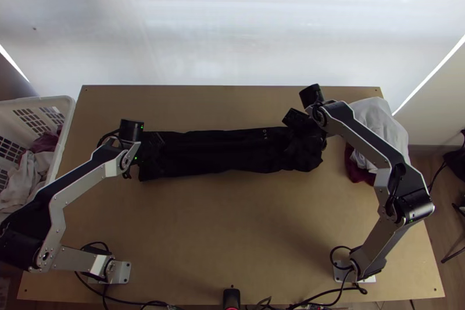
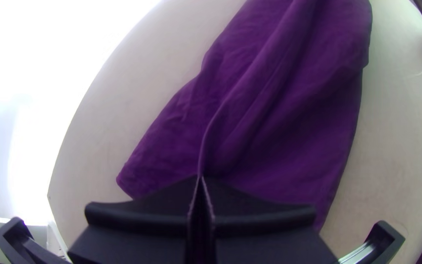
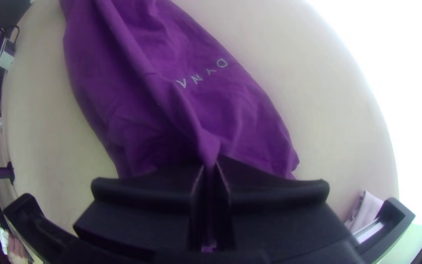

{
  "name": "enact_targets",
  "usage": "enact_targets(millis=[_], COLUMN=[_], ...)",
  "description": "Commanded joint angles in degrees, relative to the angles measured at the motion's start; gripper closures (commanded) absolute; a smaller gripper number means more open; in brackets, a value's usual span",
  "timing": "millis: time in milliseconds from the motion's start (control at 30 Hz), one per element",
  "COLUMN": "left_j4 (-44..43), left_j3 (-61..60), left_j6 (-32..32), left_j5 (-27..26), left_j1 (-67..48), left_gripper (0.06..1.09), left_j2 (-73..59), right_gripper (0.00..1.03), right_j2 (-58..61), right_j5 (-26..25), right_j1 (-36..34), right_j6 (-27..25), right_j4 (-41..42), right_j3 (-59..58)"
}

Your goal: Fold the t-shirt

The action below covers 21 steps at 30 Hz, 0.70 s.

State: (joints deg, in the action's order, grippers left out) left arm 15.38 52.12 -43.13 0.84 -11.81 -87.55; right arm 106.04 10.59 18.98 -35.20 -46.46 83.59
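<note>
With the t-shirt pinched by both sets of jaws, even tension is best applied toward nine and three o'clock.

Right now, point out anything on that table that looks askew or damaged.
The pale cloth and dark red cloth lie in a loose heap at the table's right edge, untidy beside the long, narrow t-shirt. I see no damage.

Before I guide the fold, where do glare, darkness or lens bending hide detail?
Top view: the t-shirt is so dark that its folds barely show. Left wrist view: glare whites out the area beyond the table's bowed edge. Right wrist view: similar glare and bowing, yet the shirt's folds read well.
</note>
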Motion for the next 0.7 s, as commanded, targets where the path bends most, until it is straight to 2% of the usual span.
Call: enact_targets(millis=[0, 133, 200, 233, 300, 367, 433, 467, 600, 667], left_j4=[-1.6, -1.8, -2.1, -2.1, -2.1, -2.8, -4.4, -4.9, -5.9, -6.2], left_j3=[3.2, 4.3, 4.2, 4.0, 3.7, 3.0, 1.9, 1.7, 1.7, 2.2], left_j6=[-0.3, -0.1, 0.2, 0.2, 0.2, 0.2, 0.2, 0.2, 0.3, -0.1], left_j5=[-0.1, 0.0, 0.0, 0.0, 0.0, 0.0, 0.6, 0.7, 0.9, 1.1], left_j1=[-0.6, -1.5, -2.3, -2.6, -3.0, -2.9, -2.5, -2.3, -1.7, -0.8], left_gripper=[1.05, 1.04, 1.0, 0.9, 0.64, 0.41, 0.16, 0.12, 0.11, 0.11], left_j2=[-5.5, -8.4, -8.8, -8.8, -8.7, -8.8, -8.8, -8.8, -8.6, -8.4], right_gripper=[1.0, 1.0, 1.0, 1.0, 1.0, 0.97, 0.73, 0.6, 0.21, 0.11], right_j2=[5.4, 8.0, 9.0, 9.4, 9.8, 10.3, 10.9, 11.1, 12.1, 12.2], right_j5=[0.1, 0.1, 0.1, 0.1, 0.1, 0.1, 0.1, 0.1, -0.3, -0.9], right_j1=[-1.1, -1.3, -1.1, -1.1, -1.1, -1.4, -1.7, -1.9, -2.9, -3.6], right_j6=[-0.1, 0.1, 0.4, 0.4, 0.6, 0.7, 1.7, 2.5, 5.3, 6.4], right_j4=[-0.4, -0.4, -0.7, -0.8, -0.9, -0.9, -0.9, -0.9, -0.9, -0.9], right_j3=[3.5, 5.3, 5.7, 5.8, 5.7, 5.7, 5.5, 5.6, 6.1, 6.5])
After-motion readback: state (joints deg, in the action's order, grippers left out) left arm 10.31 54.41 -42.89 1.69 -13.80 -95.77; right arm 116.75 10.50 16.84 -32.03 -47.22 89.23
